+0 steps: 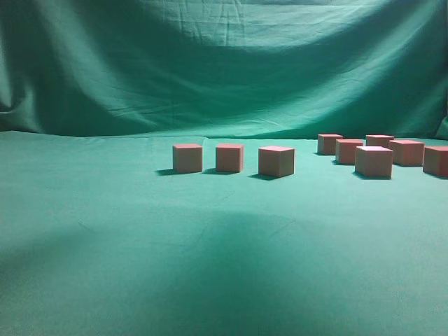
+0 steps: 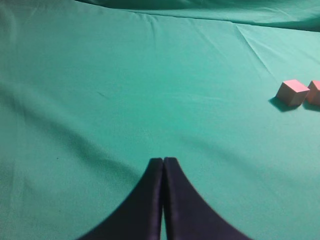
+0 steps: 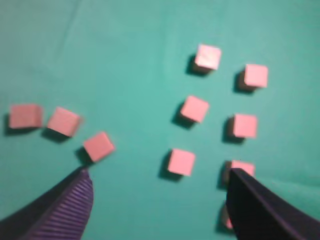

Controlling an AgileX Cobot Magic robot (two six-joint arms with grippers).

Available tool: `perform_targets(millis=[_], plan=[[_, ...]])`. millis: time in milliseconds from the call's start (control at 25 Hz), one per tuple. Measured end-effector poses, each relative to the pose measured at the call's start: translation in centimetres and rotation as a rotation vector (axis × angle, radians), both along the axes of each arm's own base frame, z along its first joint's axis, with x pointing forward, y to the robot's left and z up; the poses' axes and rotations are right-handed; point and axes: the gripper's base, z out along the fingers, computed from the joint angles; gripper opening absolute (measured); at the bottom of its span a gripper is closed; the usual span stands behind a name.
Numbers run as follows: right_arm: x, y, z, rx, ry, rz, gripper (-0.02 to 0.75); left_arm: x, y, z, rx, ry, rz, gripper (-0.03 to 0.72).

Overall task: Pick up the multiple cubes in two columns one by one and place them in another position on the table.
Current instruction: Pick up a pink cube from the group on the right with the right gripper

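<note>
Draped teal-green backdrop (image 1: 224, 63) behind

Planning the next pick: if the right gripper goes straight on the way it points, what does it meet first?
Probably bare table cloth: the open right gripper points between its fingers there, with the nearest cube just beyond. Depth is unclear.

small plain cubes (image 3: 194, 108) with pinkish-red tops and tan sides are spread over the wrinkled teal-green table (image 1: 210, 266). three are set in a short row (image 1: 231, 159) left of centre, close together but apart, the rightmost turned slightly. the others are grouped at the right (image 1: 381, 152) in two columns, seen from above as spaced pairs (image 3: 225, 117). all are resting flat and upright, none stacked. two appear at the edge of the left wrist view (image 2: 293, 92).
</note>
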Motion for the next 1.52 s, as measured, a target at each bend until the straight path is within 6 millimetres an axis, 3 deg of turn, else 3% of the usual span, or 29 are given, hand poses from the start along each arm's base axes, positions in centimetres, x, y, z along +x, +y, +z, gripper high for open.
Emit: perform_targets(millis=[240,440,560,640,880,1120,1520], plan=[[-3.1,-9.1,-4.8,-0.034,0.148,-0.247,0.509,0.0,0.0,0.0,0.000,0.000,0.000,0.000],[-5.2,-12.4,-11.0,-0.010,0.230,-0.332,0.509,0.0,0.0,0.0,0.000,0.000,0.000,0.000],[-5.6,-13.0,-13.6,0.009,0.217,-0.337,0.509,0.0,0.0,0.0,0.000,0.000,0.000,0.000],[-5.4,-13.0,-14.4,0.031,0.173,-0.326,0.509,0.0,0.0,0.0,0.000,0.000,0.000,0.000],[-3.4,-12.7,-16.6,0.028,0.122,-0.280,0.509,0.0,0.0,0.0,0.000,0.000,0.000,0.000],[-1.7,-13.9,-19.7,0.020,0.144,-0.312,0.509,0.0,0.0,0.0,0.000,0.000,0.000,0.000],[-0.6,-14.2,-21.9,0.037,0.153,-0.329,0.509,0.0,0.0,0.0,0.000,0.000,0.000,0.000]])
